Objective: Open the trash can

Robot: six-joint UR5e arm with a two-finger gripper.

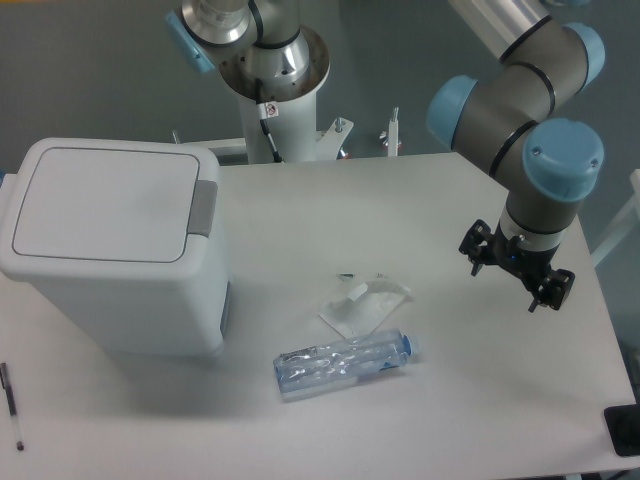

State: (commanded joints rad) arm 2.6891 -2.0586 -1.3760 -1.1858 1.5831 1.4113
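The trash can [110, 250] is a large white rectangular bin standing on the left of the table. Its flat lid [100, 200] lies closed, and a grey latch tab [204, 208] sits on the lid's right edge. My gripper [512, 273] hangs over the right side of the table, far to the right of the bin and touching nothing. Its two dark fingers stand apart with nothing between them, so it is open.
A crushed clear plastic bottle [343, 362] lies in front of the bin's right side, with a crumpled clear wrapper [362, 303] just behind it. A pen [12, 405] lies at the left front edge. A dark object [625, 430] sits at the right front corner. The arm's base [272, 95] stands behind the table.
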